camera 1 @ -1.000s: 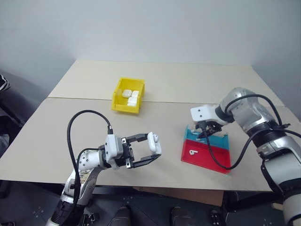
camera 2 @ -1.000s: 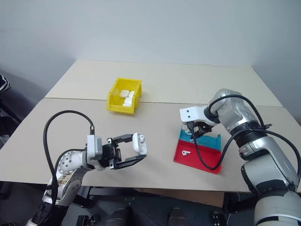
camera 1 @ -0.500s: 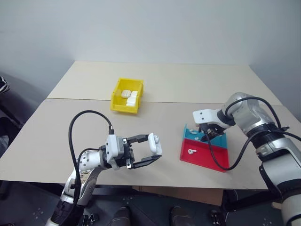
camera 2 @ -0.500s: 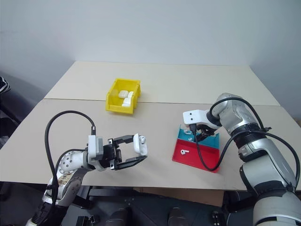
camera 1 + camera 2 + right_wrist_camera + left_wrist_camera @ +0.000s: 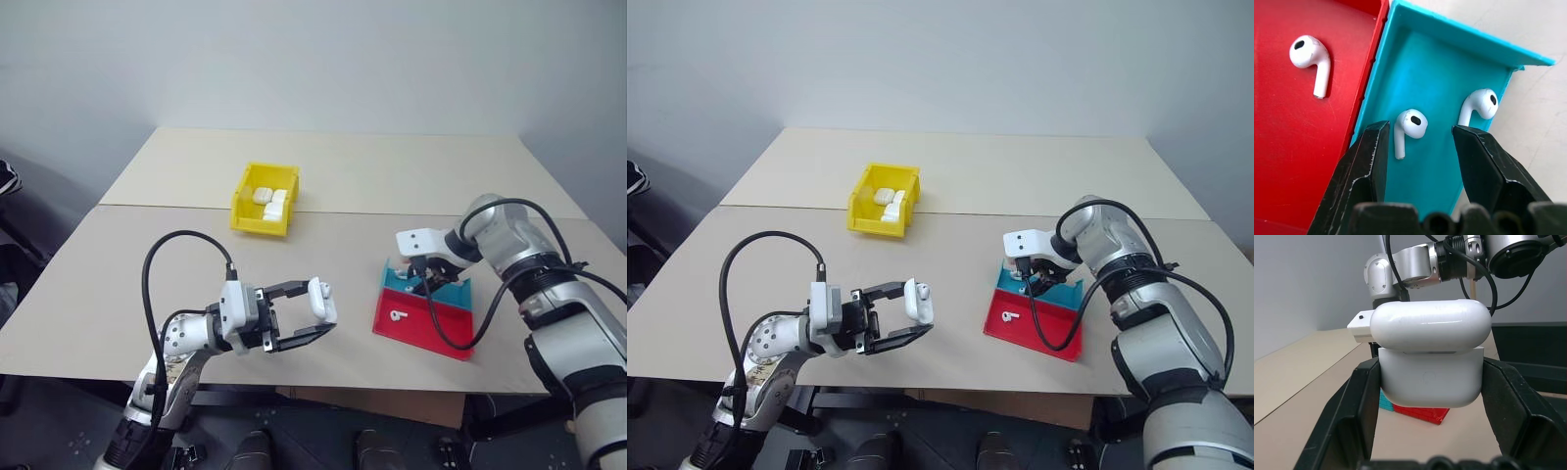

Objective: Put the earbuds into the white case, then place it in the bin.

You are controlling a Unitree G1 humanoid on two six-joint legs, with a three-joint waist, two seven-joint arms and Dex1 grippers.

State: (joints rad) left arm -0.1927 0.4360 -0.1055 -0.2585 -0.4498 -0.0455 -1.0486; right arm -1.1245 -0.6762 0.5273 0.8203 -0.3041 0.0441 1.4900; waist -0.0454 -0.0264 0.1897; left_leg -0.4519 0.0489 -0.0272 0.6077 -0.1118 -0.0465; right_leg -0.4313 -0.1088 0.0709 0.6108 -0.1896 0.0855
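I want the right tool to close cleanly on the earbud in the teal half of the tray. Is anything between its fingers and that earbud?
Nothing visible. The right tool hangs open over the teal compartment, its fingers either side of one earbud. A second earbud lies apart, beyond one finger.

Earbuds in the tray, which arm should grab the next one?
The right. Its gripper is open, poised over an earbud in the tray's teal compartment, while the left gripper is shut on the white case.
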